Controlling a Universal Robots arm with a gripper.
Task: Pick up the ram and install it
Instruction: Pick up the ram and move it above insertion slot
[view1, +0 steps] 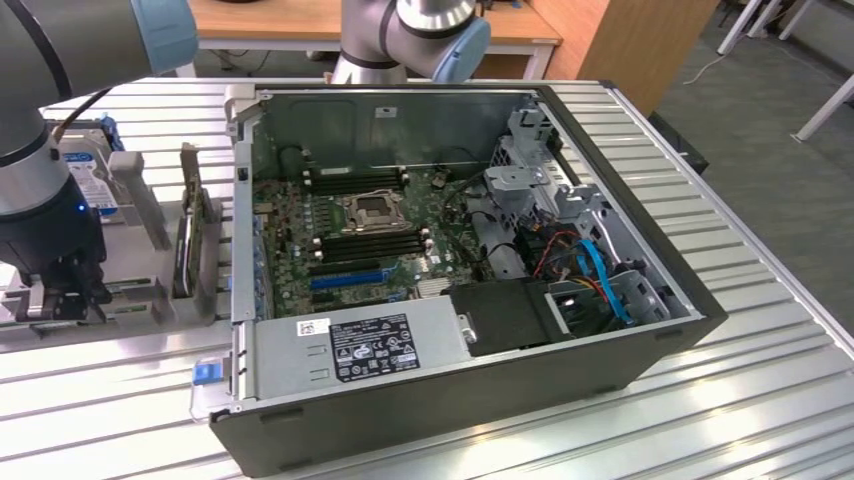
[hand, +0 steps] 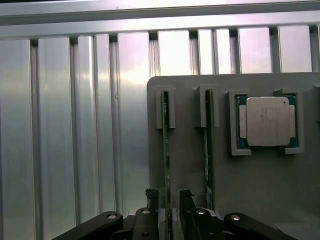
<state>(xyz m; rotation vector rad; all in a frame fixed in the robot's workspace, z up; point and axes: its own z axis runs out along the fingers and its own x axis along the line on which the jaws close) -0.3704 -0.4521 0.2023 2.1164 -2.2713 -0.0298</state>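
Two green ram sticks stand on edge in a grey holder (hand: 260, 190). My gripper (hand: 169, 194) is low over the nearer ram (hand: 166, 145), open, with one finger on each side of the board's middle and a gap still showing beside it. The second ram stick (hand: 206, 150) stands parallel, just beside the gripper. In the exterior view the gripper (view1: 64, 295) hangs over the holder (view1: 140, 305) at that view's left, beside the open computer case (view1: 467, 400). The motherboard's dark memory slots (view1: 374, 240) lie inside the case.
A processor chip (hand: 267, 121) sits in its own pocket of the holder. A dark expansion card (view1: 200, 235) stands upright between the gripper and the case wall. A hard drive (view1: 91, 180) stands behind the arm. The ribbed metal table (view1: 747, 400) surrounds everything.
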